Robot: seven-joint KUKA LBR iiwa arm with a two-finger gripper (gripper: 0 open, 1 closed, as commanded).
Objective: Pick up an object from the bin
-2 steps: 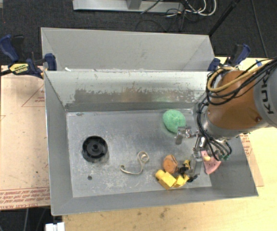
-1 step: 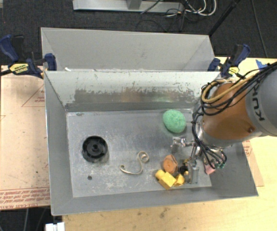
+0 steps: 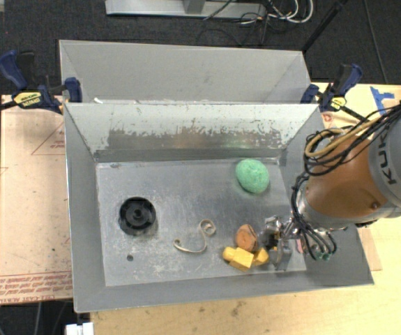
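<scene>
My gripper (image 3: 275,244) is low in the bin's front right corner, its metal fingers pointing left. Right against it lie a yellow blocky toy piece (image 3: 240,258) and a small orange-brown lump (image 3: 246,238), touching each other. Whether either sits between the fingers I cannot tell. A thin metal hook with a ring end (image 3: 197,237) lies just left of them on the bin floor.
A green ball (image 3: 252,176) rests near the back wall, above the gripper's spot. A black round knob (image 3: 137,215) sits at the left of the floor. The arm with its orange cover and cables hangs over the bin's right side.
</scene>
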